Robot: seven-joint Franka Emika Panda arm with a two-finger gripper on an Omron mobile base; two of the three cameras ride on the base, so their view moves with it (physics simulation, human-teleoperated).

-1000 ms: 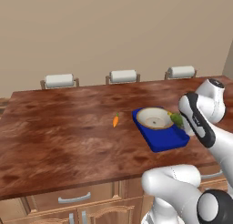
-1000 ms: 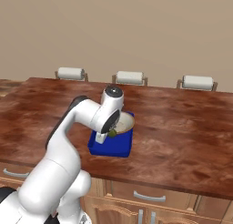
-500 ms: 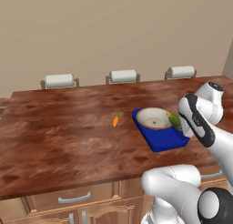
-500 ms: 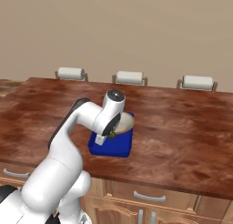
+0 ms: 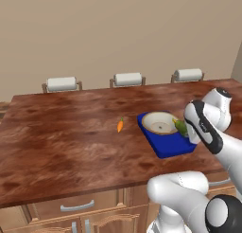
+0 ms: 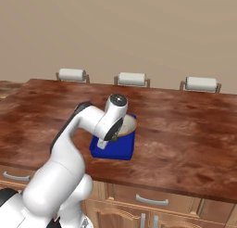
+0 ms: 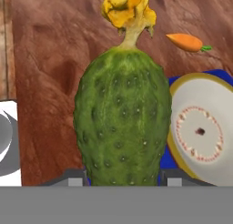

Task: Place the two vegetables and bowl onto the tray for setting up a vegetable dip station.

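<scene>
My gripper (image 5: pixel 185 130) is shut on the dark green cucumber-like vegetable (image 5: pixel 180 127), holding it just above the right part of the blue tray (image 5: pixel 166 146). In the hand view the vegetable (image 7: pixel 123 123) stands between my fingertips, its yellow flower end pointing away. The cream bowl (image 5: pixel 159 122) with its tan rim sits on the tray, close beside the held vegetable; it shows as the bowl (image 7: pixel 200 132) in the hand view too. The tiny orange carrot (image 5: pixel 120 126) lies on the wooden counter left of the tray, and in the hand view the carrot (image 7: pixel 185 42) lies beyond the bowl.
The tray (image 6: pixel 113 149) lies near the counter's front edge (image 5: pixel 94 192), with drawers below. Three white-topped chair backs (image 5: pixel 128 78) stand along the far side. Open wood counter (image 5: pixel 61 142) stretches to the left of the carrot.
The hand has sunk slightly toward the tray with the green vegetable still in its grip. Bowl, tray and carrot have stayed where they were.
</scene>
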